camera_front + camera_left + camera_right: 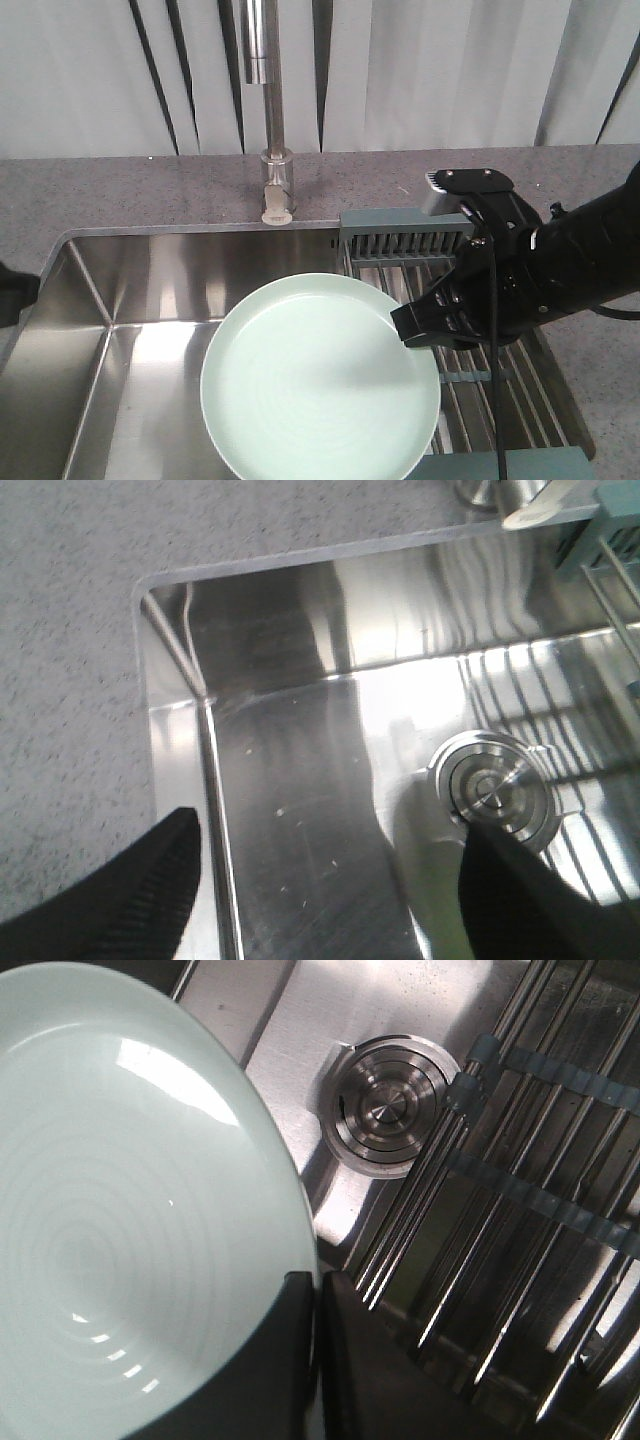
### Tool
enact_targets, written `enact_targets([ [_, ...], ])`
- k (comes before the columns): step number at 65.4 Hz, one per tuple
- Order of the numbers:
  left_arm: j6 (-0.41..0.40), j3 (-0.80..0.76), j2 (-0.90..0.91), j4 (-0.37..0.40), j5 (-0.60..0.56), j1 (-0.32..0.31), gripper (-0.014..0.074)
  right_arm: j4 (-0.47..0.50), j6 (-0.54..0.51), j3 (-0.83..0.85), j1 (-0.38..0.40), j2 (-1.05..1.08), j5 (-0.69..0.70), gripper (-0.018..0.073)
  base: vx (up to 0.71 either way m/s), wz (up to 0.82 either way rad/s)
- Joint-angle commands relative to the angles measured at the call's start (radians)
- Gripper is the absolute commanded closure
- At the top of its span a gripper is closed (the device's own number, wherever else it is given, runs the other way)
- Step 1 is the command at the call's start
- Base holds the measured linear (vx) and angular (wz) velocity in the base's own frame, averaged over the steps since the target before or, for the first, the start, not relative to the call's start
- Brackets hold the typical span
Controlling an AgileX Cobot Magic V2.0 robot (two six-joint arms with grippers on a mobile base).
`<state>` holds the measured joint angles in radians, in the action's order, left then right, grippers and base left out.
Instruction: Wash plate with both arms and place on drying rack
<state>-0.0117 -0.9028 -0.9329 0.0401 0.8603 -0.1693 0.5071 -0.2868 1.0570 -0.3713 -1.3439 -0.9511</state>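
plate (pixel 320 390): was pale mint-green; plain, with faint concentric rings in the sheen.
right hand (pixel 418 330): was black.
block (pixel 438 198): was grey-white.
left hand (pixel 330 890): was black, with fine ribbing on the fingers (pixel 150 880).
drying rack (pixel 405 232): had bare steel rods and grey-blue end bars and clips.
sink (pixel 140 300): was bright steel, streaked with light and dark reflections.
drain (pixel 388 1110): was steel, in concentric rings.
tabletop (pixel 120 190): was grey, finely speckled.
faucet (pixel 272 100): was polished silver.
curtain (pixel 450 70): was off-white with dark vertical folds.
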Motion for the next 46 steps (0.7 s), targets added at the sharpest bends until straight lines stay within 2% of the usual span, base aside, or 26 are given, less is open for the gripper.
enact_targets([
  [1, -0.076, 0.041, 0.071, -0.040, -0.064, -0.007, 0.0095, 0.031, -0.009, 0.027, 0.000, 0.031, 0.030, 0.0561, 0.00, 0.00],
  [13, -0.148, 0.158, 0.196, -0.079, -0.063, -0.007, 0.0095, 0.031, -0.009, 0.027, 0.000, 0.031, 0.030, 0.0561, 0.00, 0.00],
  [31, -0.154, 0.267, 0.366, -0.079, -0.039, -0.007, 0.0095, 0.031, -0.009, 0.027, 0.000, 0.031, 0.030, 0.0561, 0.00, 0.00],
  [46, -0.143, 0.283, 0.457, -0.079, -0.020, -0.007, 0.0095, 0.031, -0.009, 0.027, 0.000, 0.031, 0.030, 0.0561, 0.00, 0.00],
])
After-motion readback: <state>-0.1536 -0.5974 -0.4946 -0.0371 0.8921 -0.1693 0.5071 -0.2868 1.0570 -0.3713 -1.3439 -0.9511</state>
